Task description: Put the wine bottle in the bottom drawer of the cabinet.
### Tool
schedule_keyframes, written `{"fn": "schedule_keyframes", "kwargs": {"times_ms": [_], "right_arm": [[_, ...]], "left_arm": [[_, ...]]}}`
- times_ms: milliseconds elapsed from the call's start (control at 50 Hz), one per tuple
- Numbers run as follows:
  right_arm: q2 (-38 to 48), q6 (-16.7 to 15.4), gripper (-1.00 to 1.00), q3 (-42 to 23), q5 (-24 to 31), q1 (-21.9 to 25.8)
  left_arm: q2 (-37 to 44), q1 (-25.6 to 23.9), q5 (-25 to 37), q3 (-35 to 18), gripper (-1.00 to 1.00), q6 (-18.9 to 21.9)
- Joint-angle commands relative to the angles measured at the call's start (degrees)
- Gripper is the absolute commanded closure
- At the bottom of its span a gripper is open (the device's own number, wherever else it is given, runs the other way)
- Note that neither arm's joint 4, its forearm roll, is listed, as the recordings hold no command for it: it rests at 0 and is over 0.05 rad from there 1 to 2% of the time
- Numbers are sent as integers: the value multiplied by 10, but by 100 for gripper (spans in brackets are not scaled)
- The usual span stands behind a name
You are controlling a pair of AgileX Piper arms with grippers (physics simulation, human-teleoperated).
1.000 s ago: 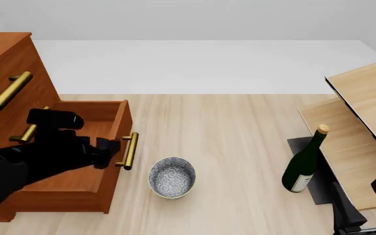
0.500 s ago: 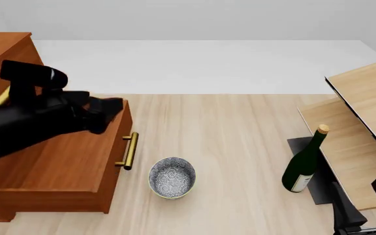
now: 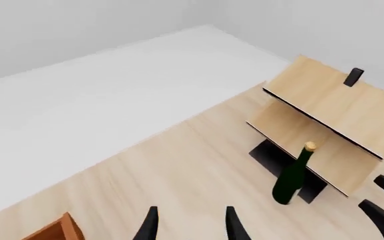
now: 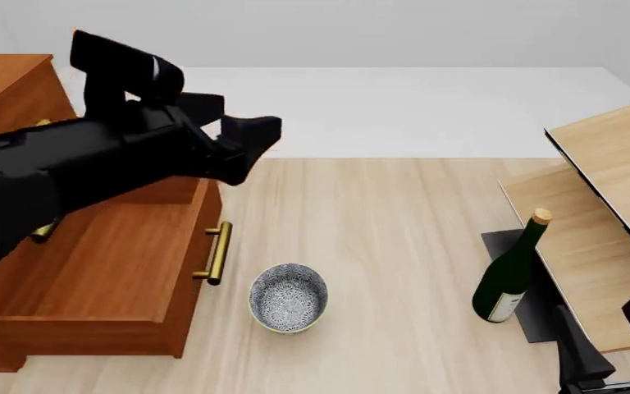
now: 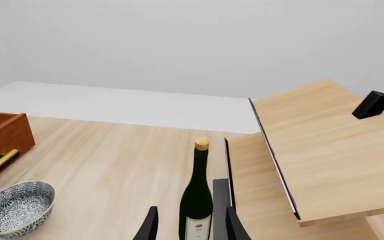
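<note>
- Front view: the wine bottle [image 4: 509, 271] stands upright on the table [image 4: 403, 246] at the right, just beside the pale wood panels [image 4: 605, 205], its base just left of a dark mat [image 4: 518, 312]
- The bottom drawer [image 4: 107, 279] of the cabinet [image 4: 3, 90] is pulled out at the left, its brass handle [image 4: 216, 253] facing a patterned bowl [image 4: 288, 297] that sits near it on the table
- The left gripper [image 4: 252, 139] hangs high above the drawer's far corner, holding nothing; the right gripper [image 4: 610, 349] shows at the lower right, fingers spread, near the bottle's base but apart from it
- Left wrist view: two dark fingers [image 3: 234, 226] stand apart, empty, over bare table; the bottle [image 3: 292, 174] is well away beside the panels [image 3: 325, 115]
- Right wrist view: the bottle [image 5: 197, 195] is upright straight ahead, seen between the spread fingers [image 5: 150, 226], with no contact visible; the bowl [image 5: 13, 206] and drawer corner [image 5: 2, 135] lie off to one side
</note>
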Motion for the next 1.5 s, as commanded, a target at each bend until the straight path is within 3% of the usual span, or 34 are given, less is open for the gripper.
{"fn": "schedule_keyframes", "kwargs": {"times_ms": [20,340,640,940,1500], "right_arm": [[0,-2,-100,0,0,2],[0,0,-100,0,1,0],[0,1,-100,0,2,2],[0,2,-100,1,5,4],[0,3,-100,0,6,7]], "left_arm": [[48,-49,4,-81,-100,30],[111,-131,9,-170,-100,53],[186,-148,22,-251,-100,22],[270,-177,47,-333,-100,30],[381,-213,21,-398,-100,17]]}}
